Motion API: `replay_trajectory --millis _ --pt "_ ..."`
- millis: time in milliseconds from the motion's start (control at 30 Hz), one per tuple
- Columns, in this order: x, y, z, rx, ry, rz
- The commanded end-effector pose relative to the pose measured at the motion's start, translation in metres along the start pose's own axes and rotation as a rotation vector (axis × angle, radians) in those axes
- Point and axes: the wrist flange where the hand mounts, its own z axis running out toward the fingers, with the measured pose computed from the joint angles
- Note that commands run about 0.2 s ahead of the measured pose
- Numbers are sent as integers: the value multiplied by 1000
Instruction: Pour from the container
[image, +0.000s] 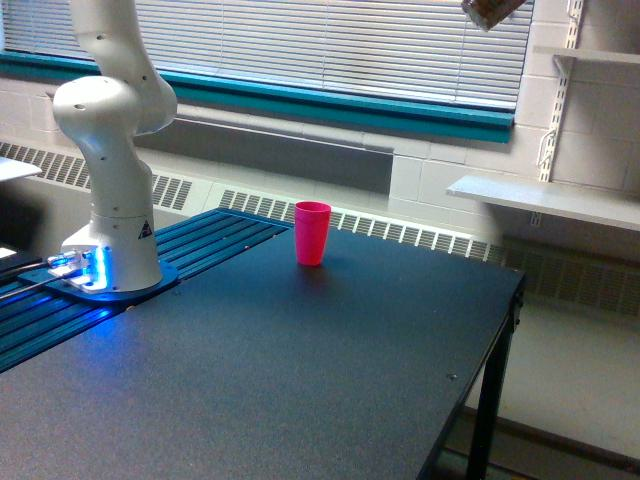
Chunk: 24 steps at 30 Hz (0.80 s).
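**Container tilted at the top edge, pink cup far below**

Container first: the small clear cup with dark brown contents (492, 12) shows only as a tilted fragment at the very top of the exterior view, toward its right, in front of the white window blinds (330, 45). My claw is cut off by the picture's upper edge, so I cannot tell how wide its fingers stand or how they meet the cup.

Well below it and toward the view's left stands the opaque pink plastic cup (312, 232), upright and alone on the dark matte table (300, 380), near the table's far edge. Nothing lies between the two cups but open air.

Further to the view's left my white arm (112, 150) rises from its base (105, 270), which glows blue and sits on a blue ribbed platform (200, 245) beside the table. Behind run a teal window sill (300, 100) and a white radiator grille (400, 232); white wall shelves (550, 200) hang on the view's right.
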Motion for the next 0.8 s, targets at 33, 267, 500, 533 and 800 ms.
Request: replay_trajectory --millis 33,267,500,533,800 --pt "-12 -17 -1 17 -14 -26" --pt "-18 -19 -2 5 -39 -59" --pt "-28 -25 -12 -1 -47 -114" --pt "-30 -25 -14 -1 -49 -120" --pt "-59 -26 -32 -31 -60 -183"
